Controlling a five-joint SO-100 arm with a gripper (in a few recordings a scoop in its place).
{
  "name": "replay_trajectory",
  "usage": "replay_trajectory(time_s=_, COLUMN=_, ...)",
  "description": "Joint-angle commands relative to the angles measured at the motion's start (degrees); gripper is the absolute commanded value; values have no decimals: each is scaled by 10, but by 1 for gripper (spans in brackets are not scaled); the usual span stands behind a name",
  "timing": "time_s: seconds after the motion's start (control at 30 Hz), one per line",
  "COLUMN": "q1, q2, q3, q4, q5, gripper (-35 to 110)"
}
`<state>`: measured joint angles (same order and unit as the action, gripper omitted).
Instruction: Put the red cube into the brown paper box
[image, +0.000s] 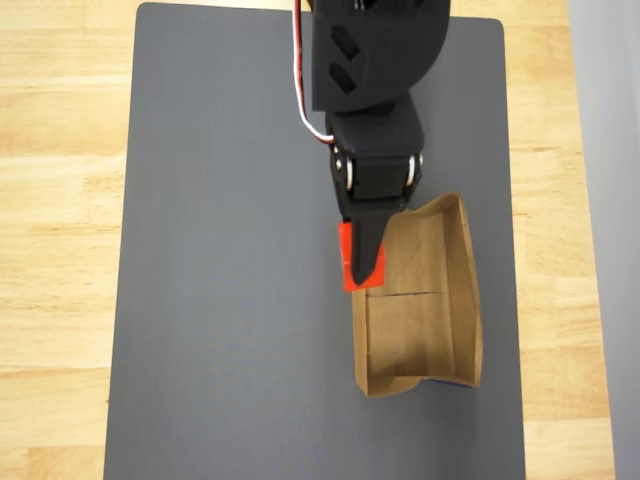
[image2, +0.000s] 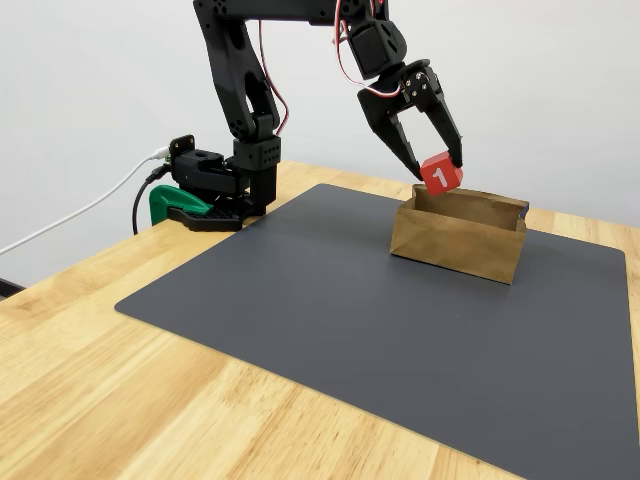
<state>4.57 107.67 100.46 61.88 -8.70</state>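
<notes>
My black gripper (image: 362, 256) is shut on the red cube (image: 346, 262), one finger lying across the cube's top in the overhead view. In the fixed view the red cube (image2: 440, 178) shows a white "1" on one face and hangs tilted in the gripper (image2: 441, 168), just above the rim of the brown paper box (image2: 455, 245). From overhead the cube sits over the left wall of the brown paper box (image: 420, 330), near the box's upper end. The box floor has a fold line across it and holds nothing that I can see.
The box stands on a dark grey mat (image: 230, 280) laid on a wooden table (image: 60, 200). The arm's base with a green clamp (image2: 185, 205) and a white cable sits at the table's back left in the fixed view.
</notes>
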Motion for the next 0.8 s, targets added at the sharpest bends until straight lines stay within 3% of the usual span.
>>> replay_trajectory(time_s=0.0, q1=-6, q2=-13, q3=-29, q4=3, q5=0, gripper=0)
replay_trajectory(time_s=0.57, q1=-70, q2=-55, q3=-26, q4=-8, q5=31, gripper=1)
replay_trajectory(time_s=0.77, q1=-71, q2=-54, q3=-25, q4=-1, q5=38, gripper=17)
